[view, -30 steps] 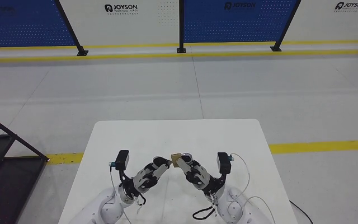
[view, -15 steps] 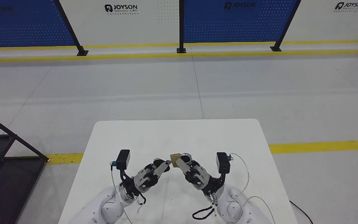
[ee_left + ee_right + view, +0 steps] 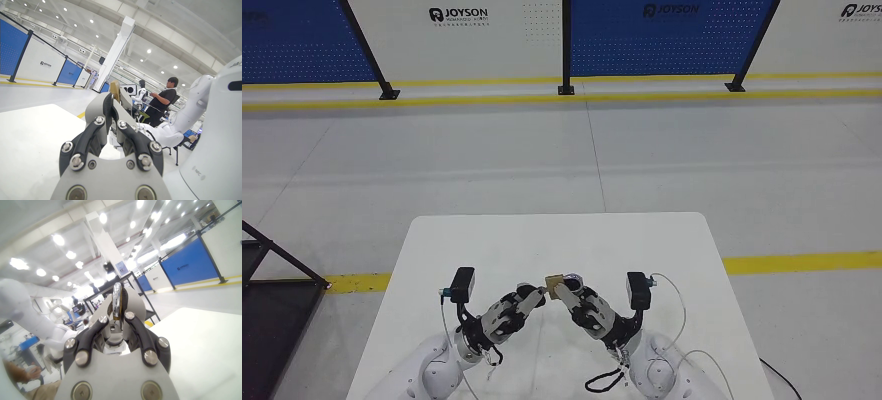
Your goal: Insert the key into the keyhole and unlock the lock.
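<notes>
Well above the near middle of the white table (image 3: 542, 240), both grippers meet at a small brass padlock (image 3: 556, 283). My right gripper (image 3: 565, 291) is shut on the padlock (image 3: 116, 303), whose silver shackle and brass edge stand between its fingers (image 3: 132, 298). My left gripper (image 3: 538, 291) is pressed shut, its black pads (image 3: 108, 106) closed on the key, which is almost wholly hidden. Just past the left gripper (image 3: 111, 98), the brass lock body (image 3: 114, 89) touches its tips. I cannot see the keyhole.
The table's far half and both sides are bare white surface. A black frame (image 3: 272, 262) stands off the table's left edge. Blue and white barrier panels (image 3: 662, 40) line the floor well beyond the table.
The right arm has edged very slightly to the left. Both grippers stay together at the padlock, the right still shut, the left now closed too.
</notes>
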Available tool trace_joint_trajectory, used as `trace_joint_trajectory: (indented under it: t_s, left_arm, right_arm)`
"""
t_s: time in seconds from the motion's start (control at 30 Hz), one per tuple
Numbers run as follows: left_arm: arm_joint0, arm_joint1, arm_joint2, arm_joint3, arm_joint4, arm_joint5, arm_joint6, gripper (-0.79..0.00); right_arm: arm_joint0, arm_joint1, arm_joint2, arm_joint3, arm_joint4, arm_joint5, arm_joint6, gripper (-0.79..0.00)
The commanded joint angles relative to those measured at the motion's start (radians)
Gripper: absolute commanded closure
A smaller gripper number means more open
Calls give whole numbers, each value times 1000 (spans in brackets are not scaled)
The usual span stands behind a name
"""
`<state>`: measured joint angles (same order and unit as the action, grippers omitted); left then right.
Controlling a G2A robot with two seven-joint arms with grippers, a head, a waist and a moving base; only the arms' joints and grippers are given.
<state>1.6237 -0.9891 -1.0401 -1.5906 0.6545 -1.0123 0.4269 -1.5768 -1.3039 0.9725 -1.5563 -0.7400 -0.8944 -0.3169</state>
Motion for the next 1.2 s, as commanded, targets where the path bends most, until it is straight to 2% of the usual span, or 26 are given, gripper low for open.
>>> trace_joint_trajectory:
  t_s: [0.0,0.13,0.17,0.23,0.43,0.53,0.6,0.63,0.77,1.17]
  left_arm:
    - [0,-1,-1,1,0,0,-1,0]
    - [0,-2,-2,1,0,0,-3,-34]
    - [0,-2,-3,0,2,0,-4,-3]
    - [0,-3,-4,1,3,0,-3,0]
    - [0,-6,-6,3,-1,0,-3,-123]
    - [-1,-8,-7,3,-1,0,-6,-105]
    - [-1,-9,-7,4,-3,0,-7,-132]
    - [-1,-9,-8,4,-3,0,-7,-129]
    - [-1,-10,-10,4,0,0,-11,0]
    - [10,-18,-32,0,73,4,10,0]
  right_arm:
    - [0,0,0,0,1,0,0,0]
    - [-1,0,1,-1,0,-1,2,0]
    - [-1,0,1,-1,0,-1,2,0]
    - [-1,1,1,-1,0,-1,2,0]
    - [-3,1,1,-2,-1,-1,2,0]
    - [-3,1,1,-2,-3,-1,3,0]
    - [-3,1,0,-2,-2,0,4,0]
    - [-3,1,0,-2,-2,0,4,0]
    - [-3,1,0,-2,-1,1,5,0]
    - [-5,2,-1,-4,0,6,15,0]
